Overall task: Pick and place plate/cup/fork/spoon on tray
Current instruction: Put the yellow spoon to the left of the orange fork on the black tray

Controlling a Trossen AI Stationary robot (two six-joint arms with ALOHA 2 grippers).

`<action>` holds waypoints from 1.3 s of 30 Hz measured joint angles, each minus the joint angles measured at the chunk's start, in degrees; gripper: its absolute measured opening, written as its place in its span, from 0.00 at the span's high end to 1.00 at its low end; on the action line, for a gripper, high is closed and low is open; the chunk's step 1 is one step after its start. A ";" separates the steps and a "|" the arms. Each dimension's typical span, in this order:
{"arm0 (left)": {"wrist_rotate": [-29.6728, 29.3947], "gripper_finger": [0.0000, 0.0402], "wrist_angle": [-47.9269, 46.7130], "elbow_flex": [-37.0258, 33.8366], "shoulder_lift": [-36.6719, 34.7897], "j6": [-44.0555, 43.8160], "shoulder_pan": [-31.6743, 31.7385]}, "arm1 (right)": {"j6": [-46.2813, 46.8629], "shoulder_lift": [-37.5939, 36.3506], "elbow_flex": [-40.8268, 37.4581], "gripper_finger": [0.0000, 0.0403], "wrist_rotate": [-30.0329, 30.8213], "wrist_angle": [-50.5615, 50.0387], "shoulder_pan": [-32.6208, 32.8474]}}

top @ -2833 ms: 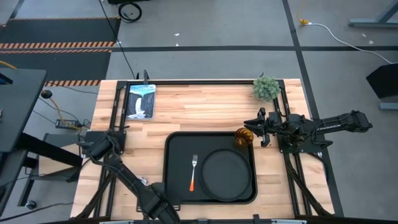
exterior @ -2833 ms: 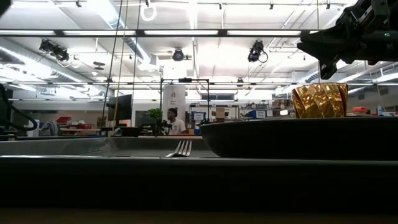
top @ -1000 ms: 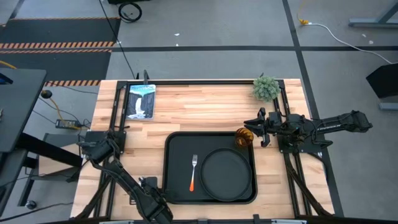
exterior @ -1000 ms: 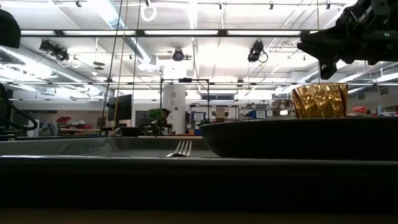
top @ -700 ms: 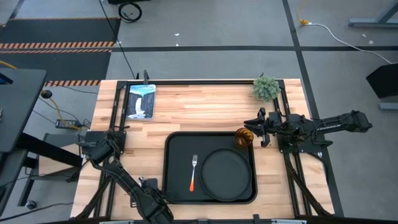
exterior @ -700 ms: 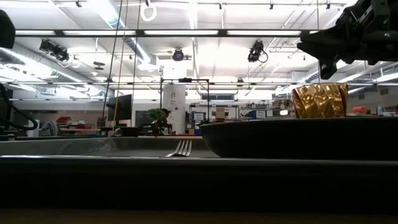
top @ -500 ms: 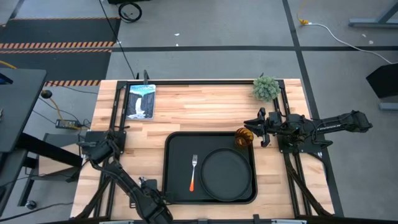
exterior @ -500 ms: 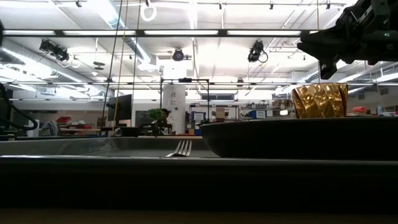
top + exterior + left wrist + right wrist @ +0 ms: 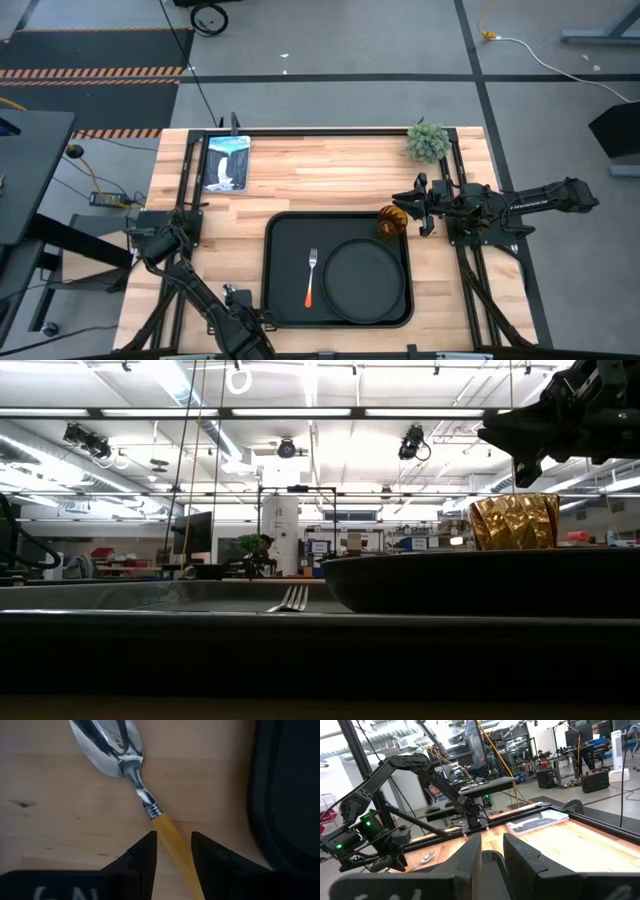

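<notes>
bright even overhead light, ceiling strips glare in low view; tray rim silhouetted, spoon blurred close-up.

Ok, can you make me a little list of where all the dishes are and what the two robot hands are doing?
tray: on the wooden table
plate: on the tray
fork: on the tray, beside the plate
cup: at the tray's far right corner
spoon: on bare wood, off the tray
left gripper: open, fingers either side of the spoon's orange handle
right gripper: beside the cup
</notes>
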 joint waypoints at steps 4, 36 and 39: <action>0.20 0.68 0.04 0.00 0.00 0.00 -0.09 | 0.02 0.00 0.01 0.78 0.01 0.01 -0.01; 0.21 0.68 3.34 0.04 1.97 0.98 -2.50 | 0.00 0.00 0.01 0.78 -0.01 -0.01 -0.01; 0.17 0.68 4.44 0.04 1.97 0.92 -3.00 | 0.00 0.00 0.01 0.78 -0.01 0.01 0.00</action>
